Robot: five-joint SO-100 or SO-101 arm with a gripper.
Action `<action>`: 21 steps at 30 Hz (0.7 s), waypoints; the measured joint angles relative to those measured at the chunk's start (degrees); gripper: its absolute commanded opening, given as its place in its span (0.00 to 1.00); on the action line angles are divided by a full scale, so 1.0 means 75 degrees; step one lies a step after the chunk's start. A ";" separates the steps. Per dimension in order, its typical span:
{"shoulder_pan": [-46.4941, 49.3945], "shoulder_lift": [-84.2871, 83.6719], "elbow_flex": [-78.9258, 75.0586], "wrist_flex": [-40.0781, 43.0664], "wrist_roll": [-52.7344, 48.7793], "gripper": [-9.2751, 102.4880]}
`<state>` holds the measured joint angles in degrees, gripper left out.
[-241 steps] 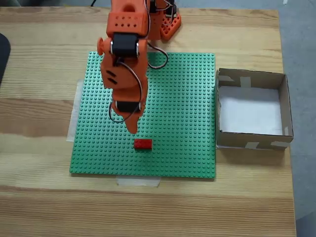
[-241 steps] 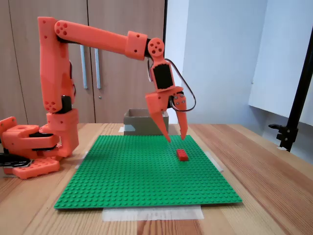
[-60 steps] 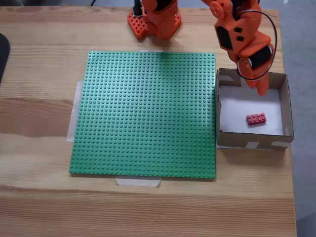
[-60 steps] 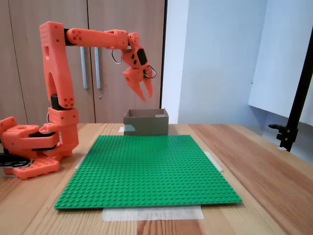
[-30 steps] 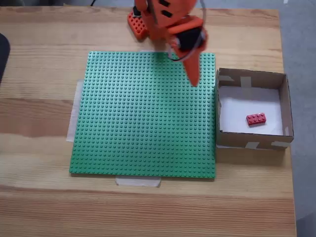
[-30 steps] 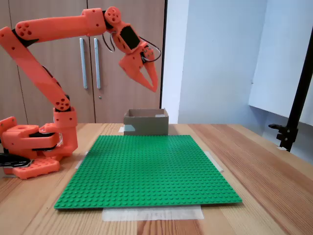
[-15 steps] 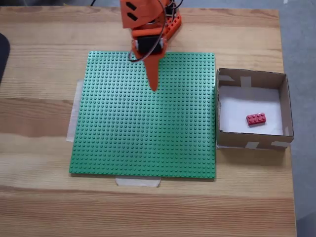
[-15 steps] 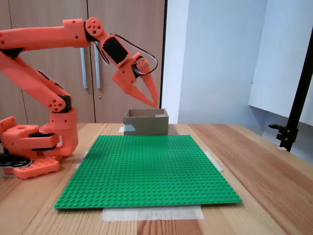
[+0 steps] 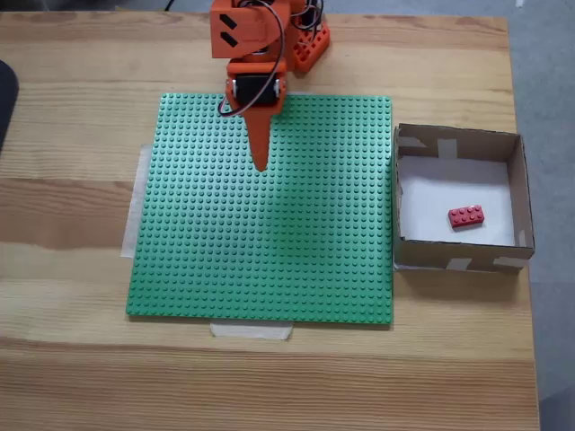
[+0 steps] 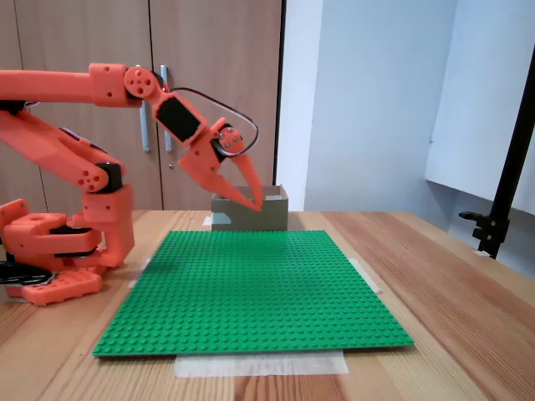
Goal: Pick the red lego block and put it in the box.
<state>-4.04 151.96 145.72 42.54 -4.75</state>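
Inside the box, on its white bottom, the brick lay flat. Above the baseplate, the end effector hung closed and empty.

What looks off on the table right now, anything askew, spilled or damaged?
Nothing stands out. The red lego block lies flat, slightly angled, on the white bottom of the box. The green baseplate sits square on its tape, and the gripper hangs above it, jaws together, holding nothing.
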 measured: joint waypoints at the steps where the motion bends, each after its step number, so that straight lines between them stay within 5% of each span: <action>1: 0.0012 0.0094 0.0211 -0.0082 0.0000 0.08; 21: 0.0117 0.2437 0.2730 -0.0352 0.0023 0.08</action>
<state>-3.16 170.24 166.20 39.90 -4.57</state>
